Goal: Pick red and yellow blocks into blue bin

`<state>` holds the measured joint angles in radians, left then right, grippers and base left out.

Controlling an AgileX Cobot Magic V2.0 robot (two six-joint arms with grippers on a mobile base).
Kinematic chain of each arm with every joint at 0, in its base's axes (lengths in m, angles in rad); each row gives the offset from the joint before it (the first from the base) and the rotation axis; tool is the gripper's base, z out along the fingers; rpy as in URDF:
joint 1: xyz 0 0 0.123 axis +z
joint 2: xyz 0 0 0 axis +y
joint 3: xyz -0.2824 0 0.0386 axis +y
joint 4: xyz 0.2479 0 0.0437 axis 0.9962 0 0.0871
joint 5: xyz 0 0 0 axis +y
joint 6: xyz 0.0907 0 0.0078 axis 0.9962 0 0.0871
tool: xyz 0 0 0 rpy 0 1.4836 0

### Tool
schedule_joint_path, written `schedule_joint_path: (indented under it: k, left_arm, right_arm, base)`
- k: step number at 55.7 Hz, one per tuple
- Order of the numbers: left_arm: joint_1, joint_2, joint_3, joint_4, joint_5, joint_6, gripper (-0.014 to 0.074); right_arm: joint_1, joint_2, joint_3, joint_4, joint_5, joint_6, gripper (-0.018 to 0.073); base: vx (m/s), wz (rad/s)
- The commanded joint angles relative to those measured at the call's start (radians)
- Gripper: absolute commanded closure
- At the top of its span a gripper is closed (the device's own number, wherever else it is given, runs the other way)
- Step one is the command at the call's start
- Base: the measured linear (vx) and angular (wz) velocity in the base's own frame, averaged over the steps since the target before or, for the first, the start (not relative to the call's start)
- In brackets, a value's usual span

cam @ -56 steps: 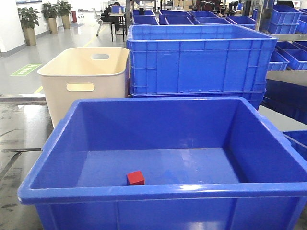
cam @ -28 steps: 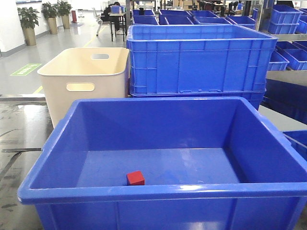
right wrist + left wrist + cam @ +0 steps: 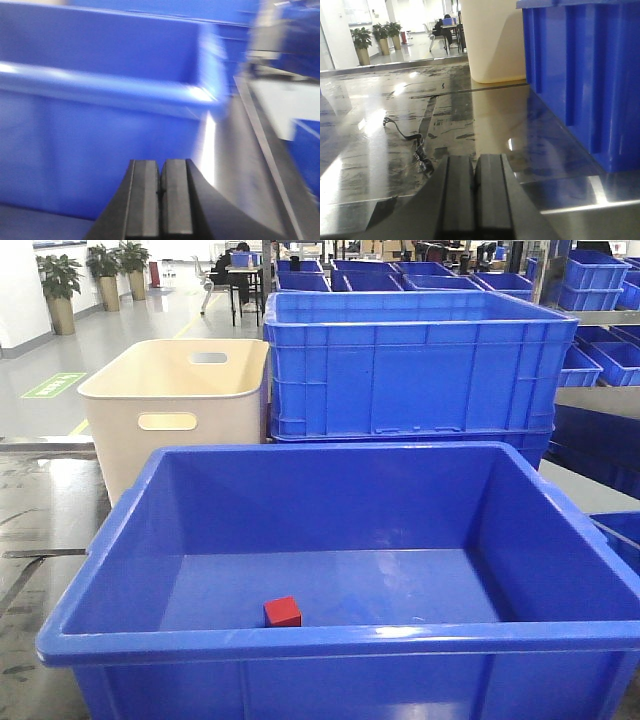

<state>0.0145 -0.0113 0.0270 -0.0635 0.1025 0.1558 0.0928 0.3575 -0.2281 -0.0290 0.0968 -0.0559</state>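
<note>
**Op:** So, roughly half done by my read. The red cube sits on the floor of the blue bin, close to the near wall and left of centre. I can't find the yellow brick in any view, so that one I'd judge is left to do.

**Support:** What are the claws doing?

**Op:** Neither carries anything. The left claw has its pads pressed together and hangs low over the shiny tabletop, with the bin's outer wall to its right and the cream tub further back. The right claw is pinched closed too, facing the bin's outer wall just below the rolled rim; that view is smeared, so I'd guess the arm is moving.

**Support:** Anything changed from a second ago?

**Op:** Not from the front camera. Cube, bin, cream tub and the ribbed crates behind all match, and no arm shows there.
</note>
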Motion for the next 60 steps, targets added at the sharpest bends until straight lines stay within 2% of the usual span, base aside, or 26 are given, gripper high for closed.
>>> schedule_joint_path:
  k: [1, 6, 12, 15, 21, 60]
  left_arm:
    - [0.003, -0.017, -0.017, -0.001, -0.089, -0.01, 0.0594]
    - [0.003, -0.017, -0.017, -0.001, -0.089, -0.01, 0.0594]
    - [0.003, -0.017, -0.017, -0.001, -0.089, -0.01, 0.0594]
    - [0.003, -0.017, -0.017, -0.001, -0.089, -0.01, 0.0594]
    - [0.003, -0.017, -0.017, -0.001, -0.089, -0.01, 0.0594]
    - [0.003, -0.017, -0.017, -0.001, -0.087, -0.01, 0.0594]
  right_arm:
    - [-0.082, -0.033, 0.087, -0.001, -0.216, 0.021, 0.057]
    - [-0.123, -0.117, 0.187, 0.003, -0.243, 0.056, 0.057]
    - [-0.138, -0.232, 0.271, 0.001, -0.223, 0.056, 0.057]
    - [-0.14, -0.289, 0.263, -0.005, -0.132, 0.056, 0.057]
    - [-0.14, -0.383, 0.266, -0.013, -0.056, 0.056, 0.057]
    - [-0.14, -0.374, 0.266, -0.013, -0.055, 0.056, 0.057]
  base:
    - [0.0, 0.0]
    - [0.0, 0.0]
    - [0.0, 0.0]
    - [0.0, 0.0]
    - [0.0, 0.0]
    - [0.0, 0.0]
